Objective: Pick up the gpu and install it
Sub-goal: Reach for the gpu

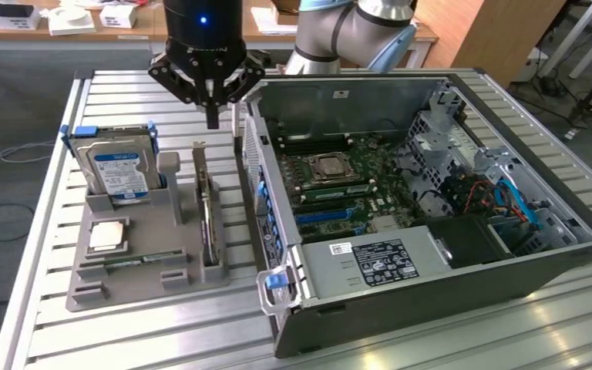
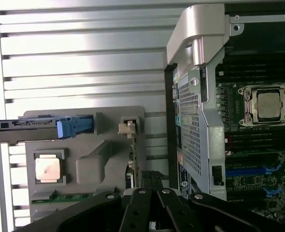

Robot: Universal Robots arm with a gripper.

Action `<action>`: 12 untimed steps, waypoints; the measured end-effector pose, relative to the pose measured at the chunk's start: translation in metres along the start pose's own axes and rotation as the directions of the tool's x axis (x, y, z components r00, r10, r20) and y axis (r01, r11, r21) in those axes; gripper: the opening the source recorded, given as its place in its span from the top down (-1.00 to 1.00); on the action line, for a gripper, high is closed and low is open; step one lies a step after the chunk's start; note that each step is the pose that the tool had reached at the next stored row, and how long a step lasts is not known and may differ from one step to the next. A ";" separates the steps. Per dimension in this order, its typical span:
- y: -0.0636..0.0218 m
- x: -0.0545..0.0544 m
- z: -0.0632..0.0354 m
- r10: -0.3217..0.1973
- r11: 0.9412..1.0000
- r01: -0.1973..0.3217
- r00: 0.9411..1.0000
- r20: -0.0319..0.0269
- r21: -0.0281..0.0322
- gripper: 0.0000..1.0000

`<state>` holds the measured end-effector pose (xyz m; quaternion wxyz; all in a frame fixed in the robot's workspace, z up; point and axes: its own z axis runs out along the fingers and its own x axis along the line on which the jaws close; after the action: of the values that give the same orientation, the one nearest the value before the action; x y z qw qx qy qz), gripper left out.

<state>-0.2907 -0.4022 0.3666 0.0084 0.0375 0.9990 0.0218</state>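
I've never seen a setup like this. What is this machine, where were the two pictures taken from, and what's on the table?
It's a robot arm with a black gripper, shut and holding nothing. One camera watches from off the arm; the other rides on its wrist. On the slatted metal table sit an open computer case and a grey tray with a blue-labelled silver hard drive, a silver processor chip and the thin dark graphics card, standing on edge nearest the gripper.

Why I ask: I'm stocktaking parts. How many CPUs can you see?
2. Tray CPU lies in the grey tray near the hard drive; socket CPU sits inside the case. More may be hidden.
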 end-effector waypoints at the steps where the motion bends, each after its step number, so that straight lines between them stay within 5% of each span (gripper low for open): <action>1: -0.0001 0.001 0.0001 0.000 1.000 0.000 1.000 0.000 0.000 0.79; 12: -0.0060 0.005 0.0001 0.000 1.000 0.000 1.000 0.000 0.000 0.79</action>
<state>-0.2956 -0.4079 0.3662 0.0083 0.0375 0.9990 0.0218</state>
